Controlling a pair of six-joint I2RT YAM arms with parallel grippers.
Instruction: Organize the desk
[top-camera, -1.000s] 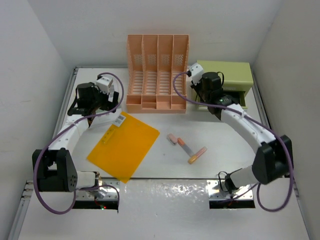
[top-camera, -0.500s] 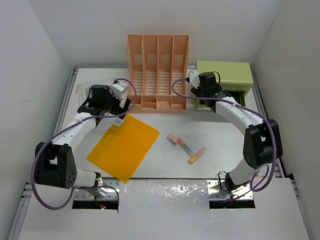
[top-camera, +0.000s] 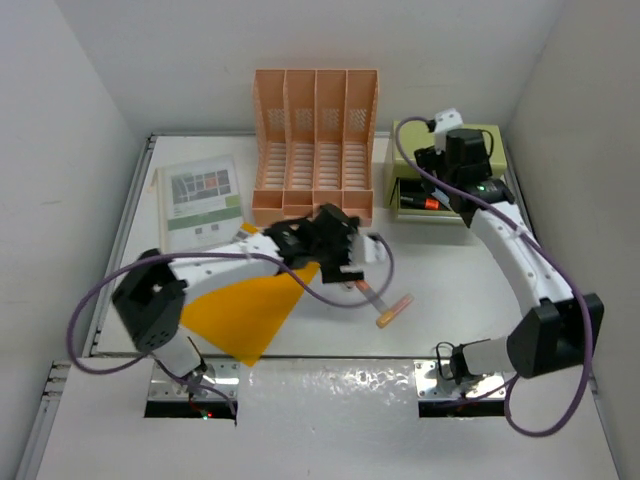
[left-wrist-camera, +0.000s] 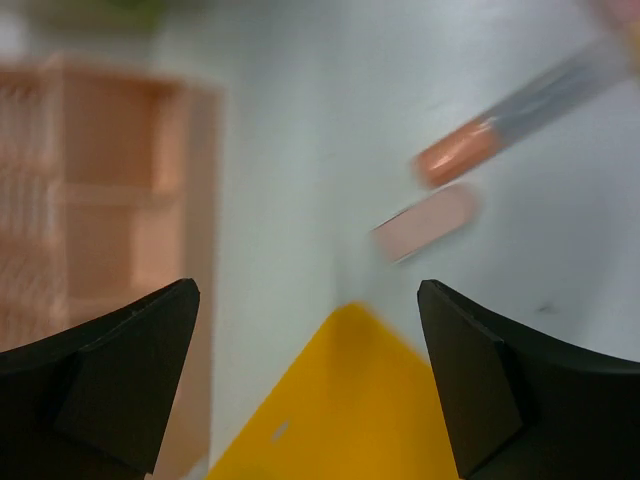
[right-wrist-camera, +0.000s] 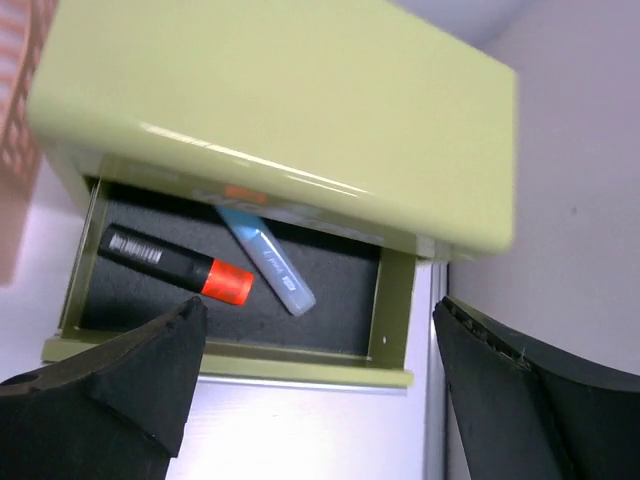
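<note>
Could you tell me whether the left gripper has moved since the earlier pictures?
Yes. The left gripper swung rightward and toward the near edge: earlier it sat left of the peach file rack; now it is in front of that rack's right half.

**Crowded in front of the rack, open to the right of the pens**

My left arm (top-camera: 230, 265) lies across the folder (top-camera: 235, 315) in front of the rack (top-camera: 315, 145), with loose pens (top-camera: 393, 311) just beyond it. Right of the rack, the drawer (right-wrist-camera: 230, 352) gapes under my right gripper (right-wrist-camera: 320, 310), partly filled by a marker (right-wrist-camera: 178, 265) and a blue pen (right-wrist-camera: 268, 262). The desk (top-camera: 450, 280) to the right of the pens is bare.
</note>
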